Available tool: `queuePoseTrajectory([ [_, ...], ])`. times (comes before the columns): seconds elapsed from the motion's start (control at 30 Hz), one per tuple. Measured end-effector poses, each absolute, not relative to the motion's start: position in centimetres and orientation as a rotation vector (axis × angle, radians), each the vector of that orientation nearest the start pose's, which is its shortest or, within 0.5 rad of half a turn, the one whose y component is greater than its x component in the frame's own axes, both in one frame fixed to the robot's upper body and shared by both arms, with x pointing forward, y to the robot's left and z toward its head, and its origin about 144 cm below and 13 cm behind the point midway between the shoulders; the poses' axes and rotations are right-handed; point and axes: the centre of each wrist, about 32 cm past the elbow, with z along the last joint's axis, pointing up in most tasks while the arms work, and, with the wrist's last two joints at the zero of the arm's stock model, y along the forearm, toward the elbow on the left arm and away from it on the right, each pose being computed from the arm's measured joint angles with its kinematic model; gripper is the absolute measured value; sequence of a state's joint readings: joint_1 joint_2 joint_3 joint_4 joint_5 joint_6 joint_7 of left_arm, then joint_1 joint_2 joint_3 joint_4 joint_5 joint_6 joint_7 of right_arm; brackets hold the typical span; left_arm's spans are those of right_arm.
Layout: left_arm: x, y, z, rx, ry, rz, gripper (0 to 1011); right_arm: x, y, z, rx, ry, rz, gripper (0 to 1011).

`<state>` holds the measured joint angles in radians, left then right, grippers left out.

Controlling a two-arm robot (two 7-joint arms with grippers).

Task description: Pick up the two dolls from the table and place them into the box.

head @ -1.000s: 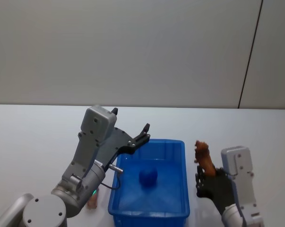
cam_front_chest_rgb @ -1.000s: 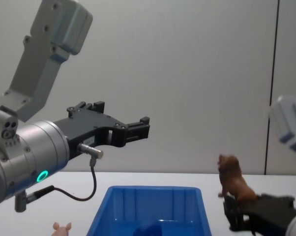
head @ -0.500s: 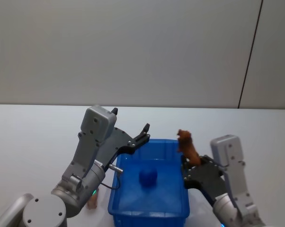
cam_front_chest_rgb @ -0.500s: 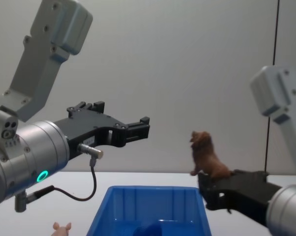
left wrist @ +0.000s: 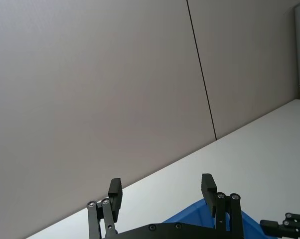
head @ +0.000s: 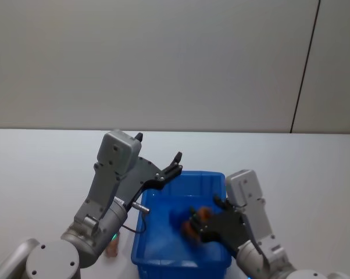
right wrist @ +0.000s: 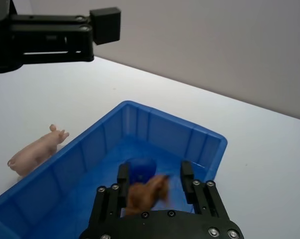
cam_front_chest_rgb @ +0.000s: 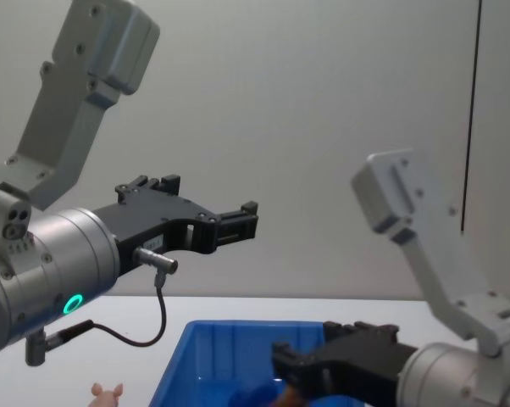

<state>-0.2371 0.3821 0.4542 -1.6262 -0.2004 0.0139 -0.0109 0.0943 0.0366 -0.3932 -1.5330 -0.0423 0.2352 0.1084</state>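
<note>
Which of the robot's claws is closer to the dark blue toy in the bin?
The right. The right gripper reaches into the box, just beside the blue doll, with a brown toy. The left gripper hangs open high above the box's rim.

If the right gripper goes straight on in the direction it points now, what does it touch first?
Probably the dark blue doll in the box, just ahead of the brown toy the right gripper is letting go of; depth is unclear, so perhaps the box floor.
</note>
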Motion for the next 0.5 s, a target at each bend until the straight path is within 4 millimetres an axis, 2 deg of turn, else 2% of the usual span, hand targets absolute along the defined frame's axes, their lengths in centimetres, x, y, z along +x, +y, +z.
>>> queuePoseTrajectory([
  [0.5,49.2,19.84,120.44,0.061,-0.268,1.124,1001,46.38,-10.82,115.17,-0.237,0.031,-1.081,995],
])
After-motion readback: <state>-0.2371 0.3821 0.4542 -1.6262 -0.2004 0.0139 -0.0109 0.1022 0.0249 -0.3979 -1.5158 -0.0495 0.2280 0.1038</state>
